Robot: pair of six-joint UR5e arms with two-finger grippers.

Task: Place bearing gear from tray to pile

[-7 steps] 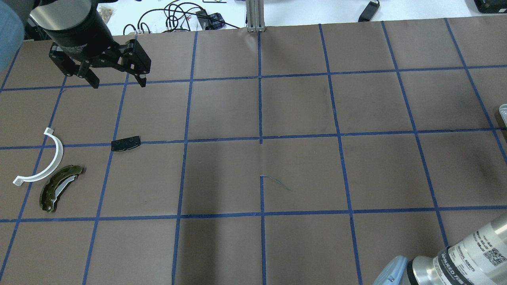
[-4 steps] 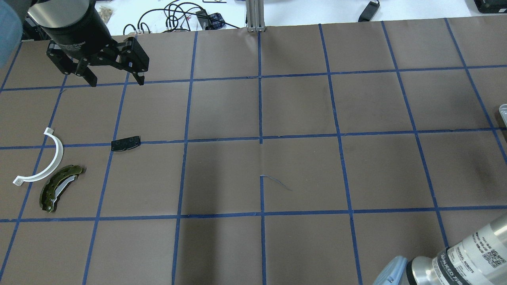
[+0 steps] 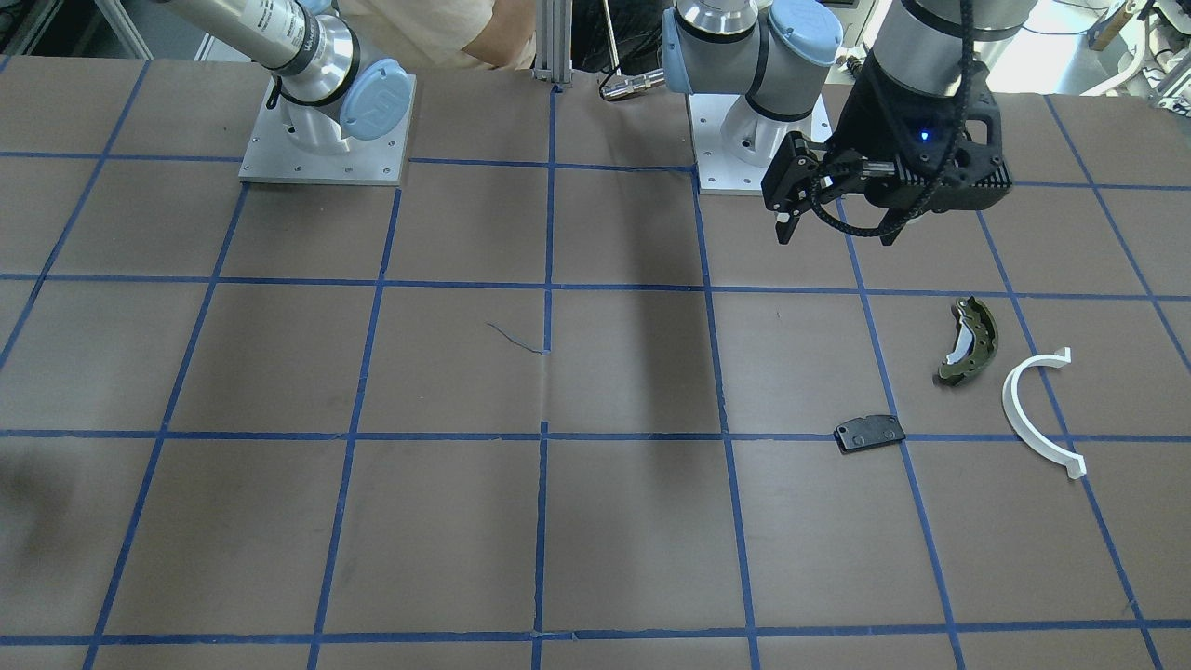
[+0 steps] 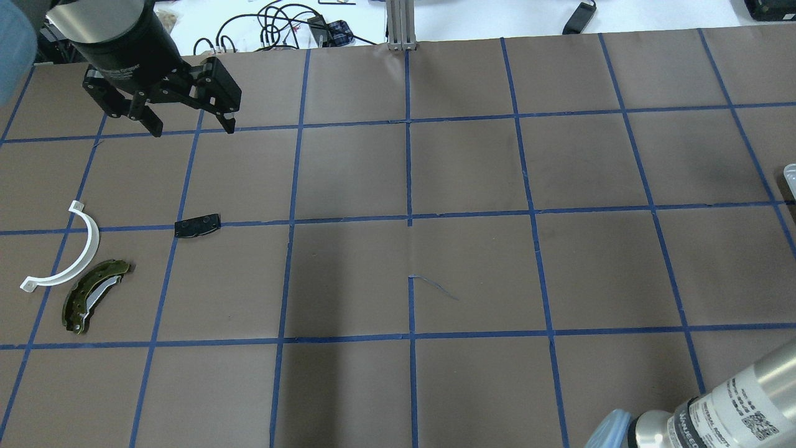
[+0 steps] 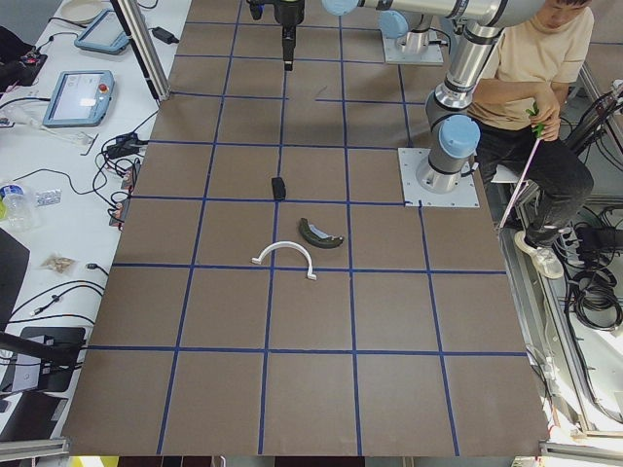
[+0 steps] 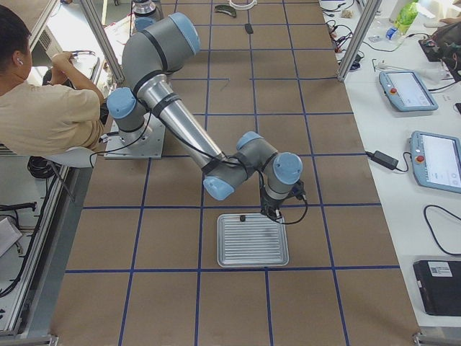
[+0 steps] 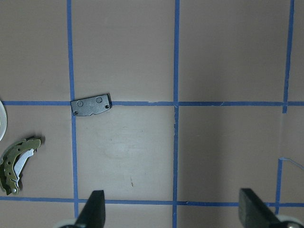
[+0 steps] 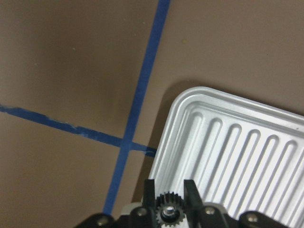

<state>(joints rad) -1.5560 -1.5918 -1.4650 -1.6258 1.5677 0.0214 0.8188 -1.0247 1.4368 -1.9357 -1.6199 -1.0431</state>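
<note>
Left tool (image 4: 194,130) unmoved, bearing gear (image 8: 167,209) in right tool (image 8: 169,191)

Opposed overhead and front views, same pile (image 4: 78,300); close wrist cameras.

The bearing gear (image 8: 167,209) sits between the fingers of the right gripper (image 8: 168,192), which hangs over a corner of the tray (image 8: 237,152). At the other end of the table (image 4: 472,267) hangs the left gripper (image 4: 193,130). Below it, on the side away from the robot, lies the plate (image 4: 197,225). The brake shoe (image 4: 93,295) and the half-ring (image 4: 68,249) lie just beside each other, further toward the robot and off to that gripper's left, apart from the plate.
</note>
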